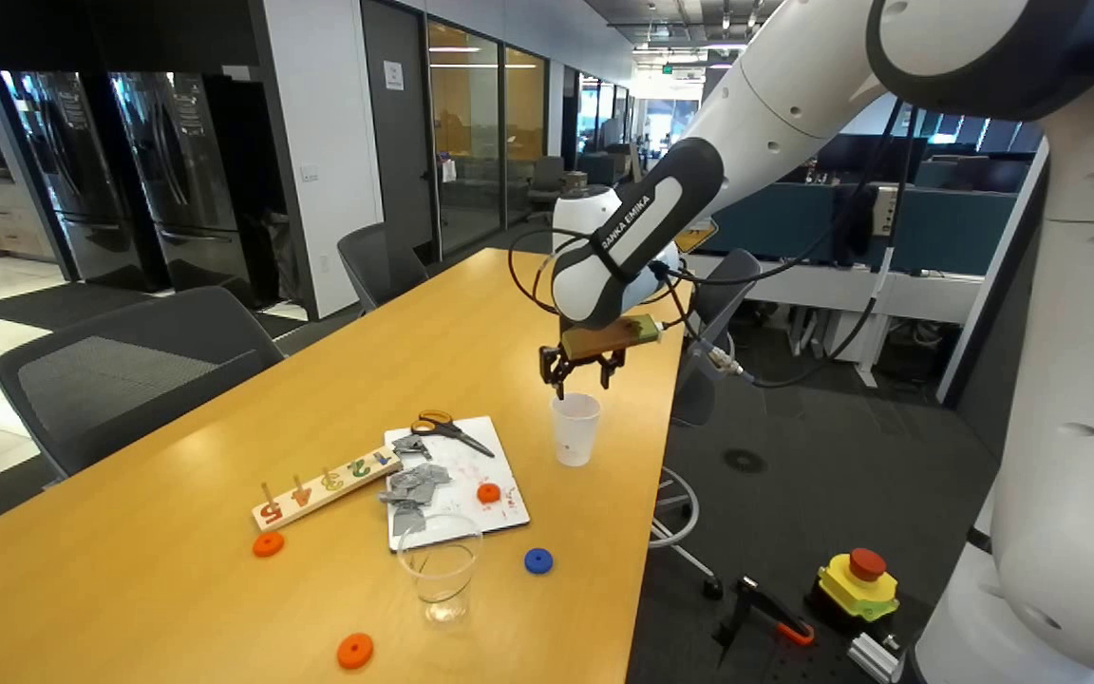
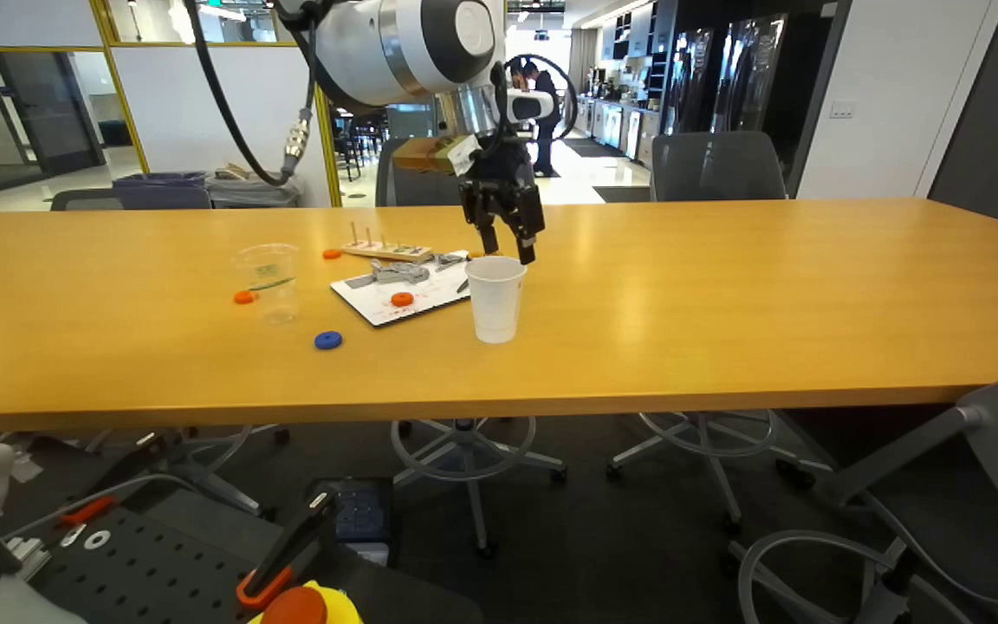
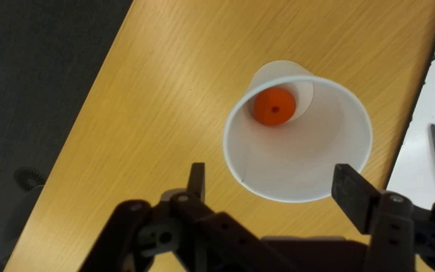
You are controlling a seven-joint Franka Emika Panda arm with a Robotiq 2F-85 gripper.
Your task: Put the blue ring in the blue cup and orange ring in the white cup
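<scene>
Gripper (image 1: 583,383): spread wide, empty | white cup (image 1: 575,432): orange ring (image 3: 268,102) inside | blue ring (image 1: 538,561): near clear cup (image 1: 443,581)

Seen on a wooden table (image 1: 319,408): white board (image 1: 467,469) bearing scissors (image 1: 452,433) and crumpled grey scraps (image 1: 417,483); just beside, numbered peg strip (image 1: 329,489); beyond, dark chairs (image 1: 143,372) and refrigerators (image 1: 181,161).

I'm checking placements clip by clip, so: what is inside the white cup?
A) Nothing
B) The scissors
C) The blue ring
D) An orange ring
D: the wrist view looks down into the white cup and shows an orange ring within its walls, while the blue ring lies on the table.
</scene>
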